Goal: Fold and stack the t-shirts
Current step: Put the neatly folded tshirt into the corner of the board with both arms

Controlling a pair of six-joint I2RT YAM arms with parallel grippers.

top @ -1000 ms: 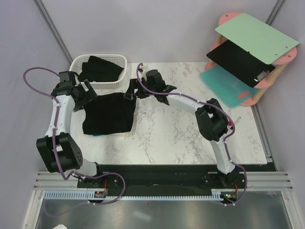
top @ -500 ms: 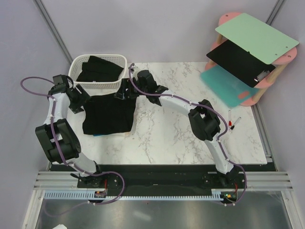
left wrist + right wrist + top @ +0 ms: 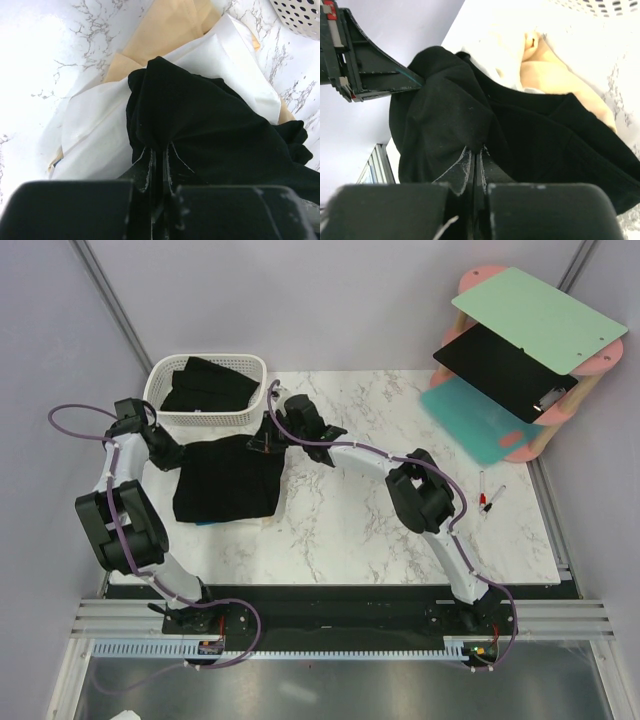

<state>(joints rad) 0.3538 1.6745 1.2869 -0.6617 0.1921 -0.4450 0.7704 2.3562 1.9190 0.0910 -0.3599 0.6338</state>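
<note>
Top view is bright with even overhead light, faint soft shadows, sharp all over. Left wrist view: white marble-patterned tabletop point(image 3: 35, 45) blown out at upper left. In both wrist views the soft black cloth t-shirt point(image 3: 215, 135) is crushed dark, folds barely readable, and the near foreground is blurred.

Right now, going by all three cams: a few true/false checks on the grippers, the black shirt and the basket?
1. The left gripper and the right gripper are both shut on the black t-shirt. True.
2. The basket holds nothing. False: black cloth lies in it.
3. A white shirt and a cream shirt lie under the black t-shirt. True.
4. Both grips are on the black t-shirt's near edge, towards the arm bases. False: they pinch its far corners, on the basket side.
</note>
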